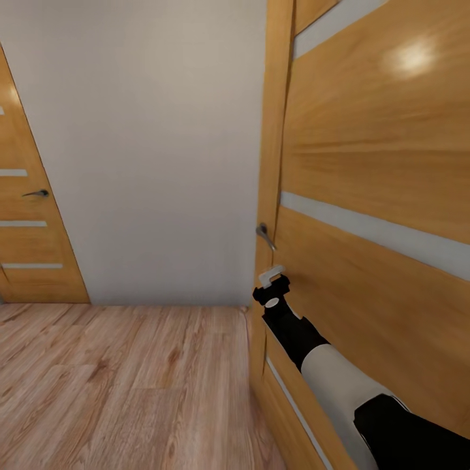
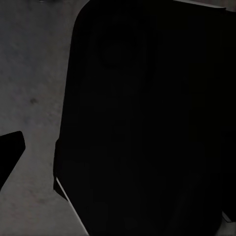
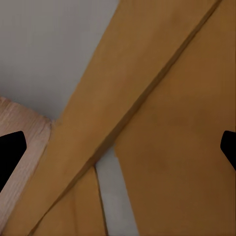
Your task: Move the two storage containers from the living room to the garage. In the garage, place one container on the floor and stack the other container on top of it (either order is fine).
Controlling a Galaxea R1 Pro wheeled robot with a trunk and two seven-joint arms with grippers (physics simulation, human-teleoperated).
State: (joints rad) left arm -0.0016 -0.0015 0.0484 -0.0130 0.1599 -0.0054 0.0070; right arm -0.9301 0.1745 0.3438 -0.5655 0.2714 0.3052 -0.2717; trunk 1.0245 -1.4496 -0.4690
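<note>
Right gripper (image 1: pixel 273 282) at centre-right of the head view, raised close against a wooden door (image 1: pixel 378 196); fingers spread wide, nothing between them. In the right wrist view, two dark fingertips (image 3: pixel 10 155) at opposite edges of the frame, far apart, with door panel, door frame (image 3: pixel 98 128) and a pale inset strip (image 3: pixel 110 196) between.
Door handle (image 1: pixel 264 235) just above the gripper, apart from it, at the door's edge beside the frame post.
Right arm (image 1: pixel 339 378) running from lower right of the frame up to the gripper, black and off-white, lying along the door face.
Door fills the right of the head view, directly ahead of the arm.
Grey-white wall (image 1: pixel 150 150) at centre. Second wooden door (image 1: pixel 26 215) with its own handle (image 1: pixel 36 193) at far left.
Light wood-plank flooring (image 1: pixel 124 385) across the lower left.
Left wrist view: one dark fingertip (image 2: pixel 9 157) at the left edge, large black mass (image 2: pixel 147 123) close in front, mottled grey surface (image 2: pixel 34 73) behind; finger spread cannot be told.
No red-orange storage containers in sight here.
</note>
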